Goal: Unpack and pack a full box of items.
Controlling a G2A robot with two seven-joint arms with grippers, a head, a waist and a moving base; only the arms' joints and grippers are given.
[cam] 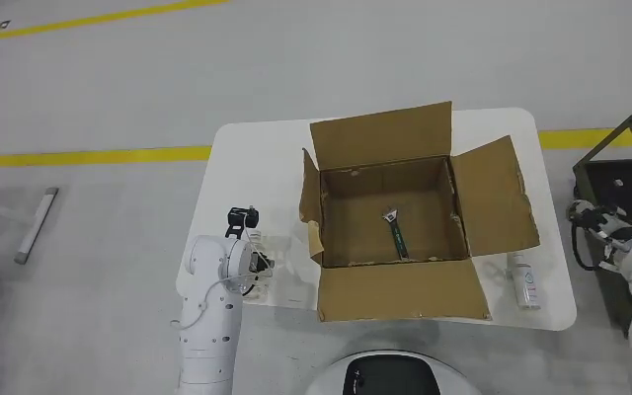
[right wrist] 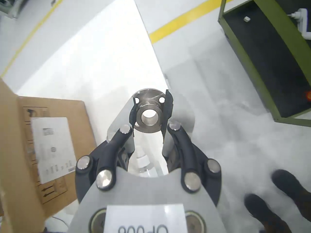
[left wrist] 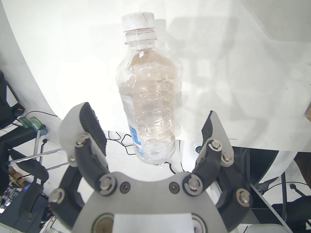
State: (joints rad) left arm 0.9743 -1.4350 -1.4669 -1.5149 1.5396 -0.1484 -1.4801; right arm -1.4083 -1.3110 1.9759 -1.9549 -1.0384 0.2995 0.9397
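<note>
Gaping wide, the left claw [left wrist: 148, 111] flanks a clear, crinkled, white-capped bottle [left wrist: 148, 86]; the right claw [right wrist: 150, 101] clamps a metal flange [right wrist: 146, 96].

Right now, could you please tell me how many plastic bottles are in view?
2. One bottle sits inside the open left gripper, left of the box; the other bottle lies on the table right of the box. Box walls might hide more.

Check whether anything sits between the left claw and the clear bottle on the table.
Nothing visible does. The left claw is open, and the clear bottle lies on its side on the white table, its lower half framed between the two fingers. The gaps either side of it hold nothing.
</note>
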